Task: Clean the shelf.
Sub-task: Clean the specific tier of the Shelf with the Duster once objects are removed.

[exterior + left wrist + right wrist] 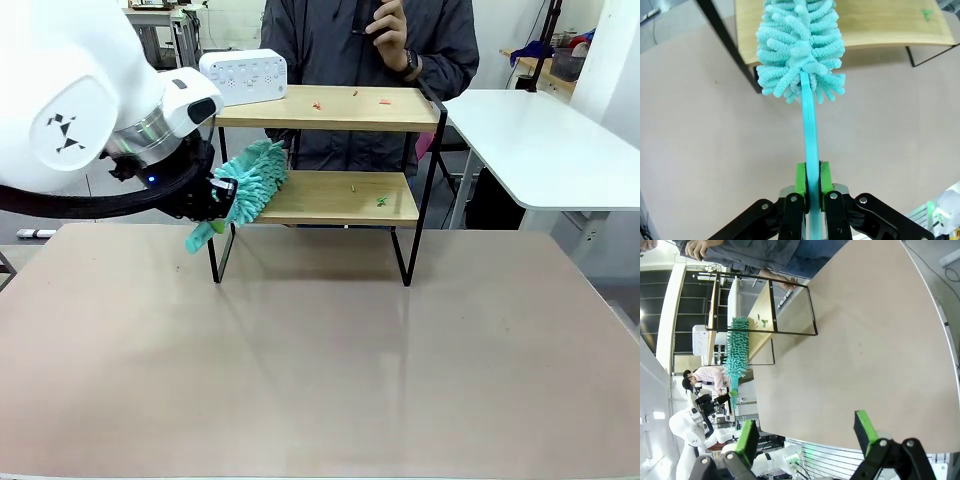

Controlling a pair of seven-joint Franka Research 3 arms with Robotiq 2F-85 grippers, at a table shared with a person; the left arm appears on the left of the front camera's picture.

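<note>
The shelf (330, 110) stands at the table's far side, two light wooden boards in a thin black frame. Small red scraps (317, 104) lie on its top board, and green bits (381, 201) on the lower one. My left gripper (215, 195) is shut on the handle of a teal fluffy duster (252, 178), whose head rests at the left end of the lower board. In the left wrist view the green pads (800, 180) clamp the handle, and the duster head (800, 45) lies over the board (880, 25). My right gripper (805, 432) hangs open above the table, far from the shelf (762, 320).
A white box (243, 75) sits on the left end of the top board. A person (370, 40) stands right behind the shelf with a hand raised. A white table (540, 140) adjoins at the right. The brown tabletop (320, 350) stretches wide in front.
</note>
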